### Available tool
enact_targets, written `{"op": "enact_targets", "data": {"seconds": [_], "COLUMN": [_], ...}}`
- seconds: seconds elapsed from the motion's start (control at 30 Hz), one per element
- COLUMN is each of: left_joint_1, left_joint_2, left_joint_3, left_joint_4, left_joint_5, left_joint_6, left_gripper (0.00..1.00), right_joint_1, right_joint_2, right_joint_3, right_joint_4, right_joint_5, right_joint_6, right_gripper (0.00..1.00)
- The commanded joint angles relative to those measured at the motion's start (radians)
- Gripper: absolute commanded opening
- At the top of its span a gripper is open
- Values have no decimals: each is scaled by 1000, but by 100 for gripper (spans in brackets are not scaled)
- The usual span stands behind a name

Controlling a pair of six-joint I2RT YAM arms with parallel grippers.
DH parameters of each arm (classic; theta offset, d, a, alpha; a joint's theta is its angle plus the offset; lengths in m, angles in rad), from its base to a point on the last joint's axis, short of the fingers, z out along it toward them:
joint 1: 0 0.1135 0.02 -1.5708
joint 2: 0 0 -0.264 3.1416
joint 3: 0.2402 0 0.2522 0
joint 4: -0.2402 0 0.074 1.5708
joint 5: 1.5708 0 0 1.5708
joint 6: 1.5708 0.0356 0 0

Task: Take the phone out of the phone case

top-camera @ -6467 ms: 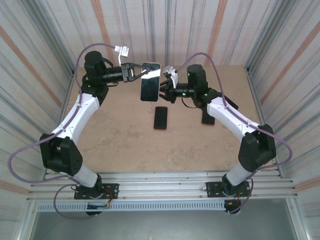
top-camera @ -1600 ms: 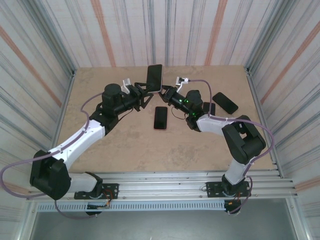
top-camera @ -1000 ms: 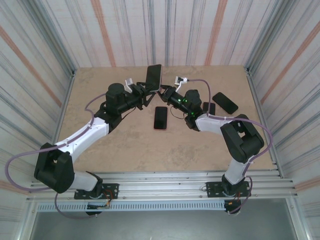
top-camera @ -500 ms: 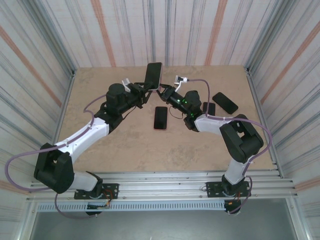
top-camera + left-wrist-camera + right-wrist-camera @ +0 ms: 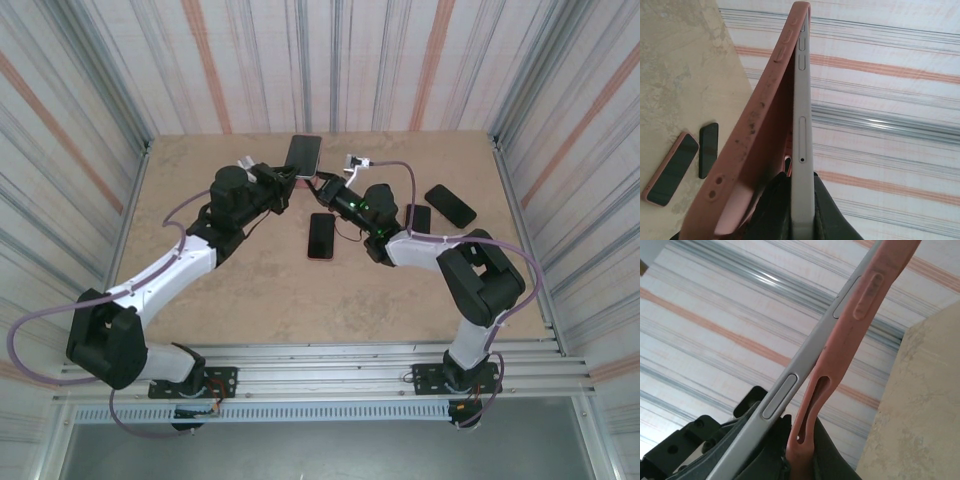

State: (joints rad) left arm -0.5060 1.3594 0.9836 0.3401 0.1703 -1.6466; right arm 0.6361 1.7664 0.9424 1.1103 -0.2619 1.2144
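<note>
Left tool (image 5: 799, 212): closed on the bare grey edge of the phone (image 5: 802, 140), one finger on each face. I grip the phone itself so it has a fixed anchor while the cover is pulled.
Right tool (image 5: 800, 455): pinched shut on the loosened pink rim of the phone case (image 5: 840, 350), near its cut-out slot. The phone's metal side runs just beside my fingers and is not inside them.
Where the phone is: in the air between my two tools, above the far middle of the surface (image 5: 230, 280) and touching nothing below.
Why in the air: lifted clear, both long edges can be reached, and the case can flex outward with nothing pressing it back on.
Case state: along the side near my left tool the rim stands off the phone in a wedge-shaped gap. At the far end it closes around the corner again.
Step, as I judge it: mid-peel, roughly half done, with the far corners the last to free.
Next move calls for: drawing my tools apart and rolling the rim over that far corner.
Risk: my hold on the phone's edge is narrow, so a sudden release could twist it out.
Spare handsets (image 5: 321, 236): lying flat on the surface below, well apart from this work.
</note>
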Motion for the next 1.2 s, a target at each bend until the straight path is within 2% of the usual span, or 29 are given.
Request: {"op": "enact_targets", "data": {"seconds": [0.0,0.2,0.33,0.43,0.53,0.6,0.67,0.77,1.17], "left_joint_1": [-1,0,24,68,124,178,229,303,534], "left_joint_2": [-41,-46,-58,-79,-94,-83,-67,-54,17], "left_joint_3": [49,82,83,64,14,-38,-107,-146,-357], "left_joint_4": [-19,-37,-56,-103,-97,-31,107,119,241], "left_joint_5": [-11,17,22,36,66,133,187,255,323], "left_joint_6": [29,93,139,223,290,316,295,352,460], "left_gripper": [0,0,0,0,0,0,0,0,0], "right_joint_1": [10,11,3,-4,-9,-9,-9,-9,33], "right_joint_2": [-15,-47,-62,-73,-74,-72,-69,-65,8], "right_joint_3": [-1,-4,-31,-44,-48,-46,-44,-29,73], "right_joint_4": [-58,-288,-312,-310,-314,-318,-317,-326,-416], "right_joint_5": [70,162,177,176,157,149,143,130,72], "right_joint_6": [-77,-116,-121,-121,-118,-116,-113,-110,-56], "right_gripper": [8,7,7,6,7,7,7,8,7]}}
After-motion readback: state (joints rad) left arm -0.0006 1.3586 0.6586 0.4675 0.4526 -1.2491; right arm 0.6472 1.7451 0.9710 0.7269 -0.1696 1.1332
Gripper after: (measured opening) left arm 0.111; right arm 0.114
